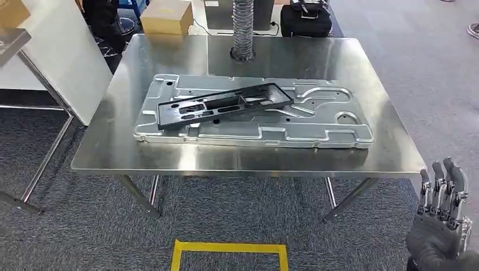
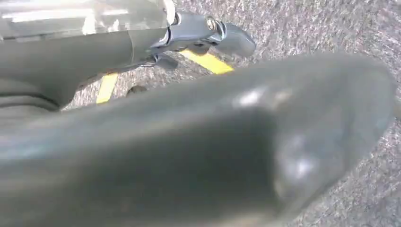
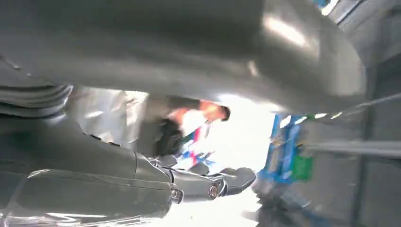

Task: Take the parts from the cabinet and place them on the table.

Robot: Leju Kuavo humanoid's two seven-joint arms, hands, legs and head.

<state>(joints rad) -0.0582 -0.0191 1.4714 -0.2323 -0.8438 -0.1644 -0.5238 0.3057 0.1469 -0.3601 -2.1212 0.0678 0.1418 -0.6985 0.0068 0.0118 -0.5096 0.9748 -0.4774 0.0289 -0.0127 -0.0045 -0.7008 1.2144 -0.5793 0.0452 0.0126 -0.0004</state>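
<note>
Right hand sits low, near the table's front right corner, off the tabletop. Fingers extended upward, side by side, nothing in them, touching nothing. Right wrist view: thumb and dark fingers apart, no part between them.

Left hand hangs over grey carpet and a yellow tape line. Thick thumb blurred, up close; one dark finger stretched out straight, holding nothing.

Yellow tape rectangle on the floor just in front of the table.

On the steel table: large stamped silver sheet-metal panel lies flat, centred. Black slotted frame part rests on top of it, angled, left end nearer the front.

On the tabletop near its far edge: ribbed grey hose. Beyond the edge: cardboard box, black bag.
</note>
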